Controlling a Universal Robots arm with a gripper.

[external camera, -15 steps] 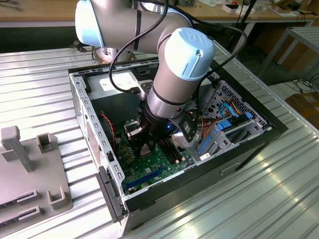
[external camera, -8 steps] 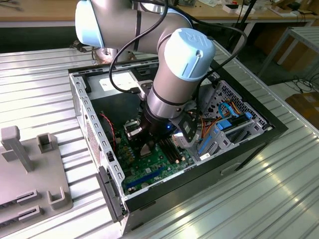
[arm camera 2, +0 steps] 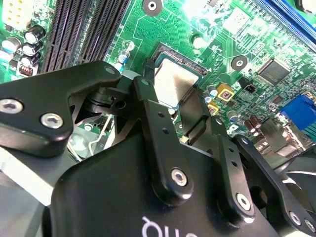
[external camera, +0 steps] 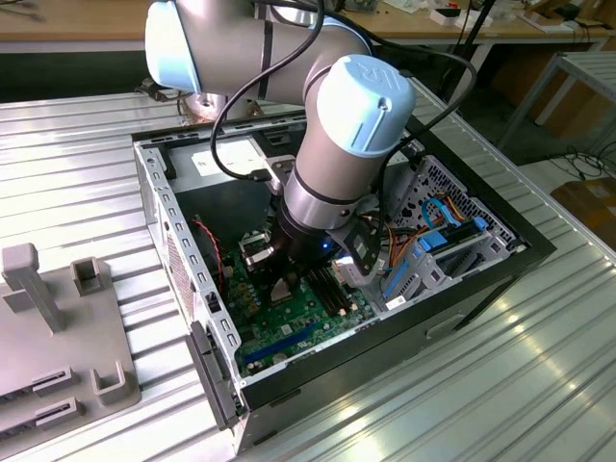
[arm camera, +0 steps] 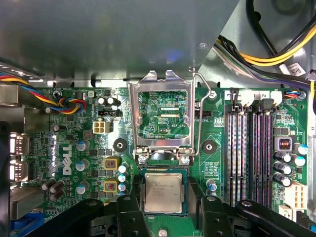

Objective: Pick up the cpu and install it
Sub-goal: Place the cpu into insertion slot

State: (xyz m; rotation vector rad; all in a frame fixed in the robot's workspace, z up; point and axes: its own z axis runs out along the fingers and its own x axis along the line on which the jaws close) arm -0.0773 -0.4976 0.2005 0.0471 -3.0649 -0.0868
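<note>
The thin silvery-grey square cpu rests in the black square socket (steel load frame raised for access). The end effector straddles it; the jaws are clamped on it.

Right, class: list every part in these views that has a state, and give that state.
cpu: in the socket, silver face up.
Frame: swung open.
Lever: raised, unlatched.
Memory slots: empty.
Case: on its side, panel off.
Gripper: low over the cpu.
</note>
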